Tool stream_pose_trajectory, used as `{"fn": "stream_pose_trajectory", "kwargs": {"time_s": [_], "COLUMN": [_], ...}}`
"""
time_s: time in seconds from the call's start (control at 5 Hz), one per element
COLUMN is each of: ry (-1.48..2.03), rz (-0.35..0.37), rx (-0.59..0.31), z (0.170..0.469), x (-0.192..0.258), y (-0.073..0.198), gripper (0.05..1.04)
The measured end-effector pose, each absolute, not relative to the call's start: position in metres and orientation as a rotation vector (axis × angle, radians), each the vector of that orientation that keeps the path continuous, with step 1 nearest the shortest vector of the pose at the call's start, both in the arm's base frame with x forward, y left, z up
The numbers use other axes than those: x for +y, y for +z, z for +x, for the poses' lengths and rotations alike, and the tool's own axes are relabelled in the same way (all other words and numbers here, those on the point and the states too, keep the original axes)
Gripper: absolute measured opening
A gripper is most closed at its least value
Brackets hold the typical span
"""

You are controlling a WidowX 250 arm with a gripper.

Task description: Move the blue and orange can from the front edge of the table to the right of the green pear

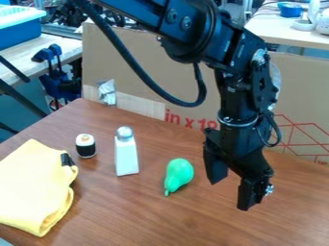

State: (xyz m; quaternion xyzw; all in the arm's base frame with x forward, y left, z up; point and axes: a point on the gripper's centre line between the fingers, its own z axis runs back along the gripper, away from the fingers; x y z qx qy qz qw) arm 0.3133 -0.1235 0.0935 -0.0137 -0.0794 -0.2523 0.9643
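The black gripper (233, 190) hangs over the right half of the brown table, its two fingers apart and nothing between them. Nearest to it, on its left, a green pear-shaped object (178, 174) lies on the wood with its narrow end toward the front. Left of that, a white shaker with a silver top (126, 154) stands upright. Further left is a small sushi-like piece (85, 146), white with a black band. At the left edge a folded yellow cloth (32, 185) rests on the table, with a small black item (67, 159) at its edge.
A cardboard panel (154, 57) with red print stands along the table's back edge. Behind it at the left are a blue bin (18, 32) and blue clamps (51, 57). Another table (289, 29) stands at the back right.
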Motion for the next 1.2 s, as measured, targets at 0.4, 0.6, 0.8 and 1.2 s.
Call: {"fn": "stream_pose_trajectory", "kwargs": {"time_s": [0.4, 0.6, 0.8, 1.2], "ry": [-0.498, -0.48, -0.461, -0.473], "rz": [-0.028, 0.022, 0.044, 0.04], "rx": [-0.151, -0.152, -0.212, -0.315], "z": [0.309, 0.303, 0.297, 0.251], "x": [-0.131, -0.131, -0.141, -0.167], "y": [0.083, 0.093, 0.112, 0.142], "gripper": [1.006, 1.006, 1.006, 1.006]}}
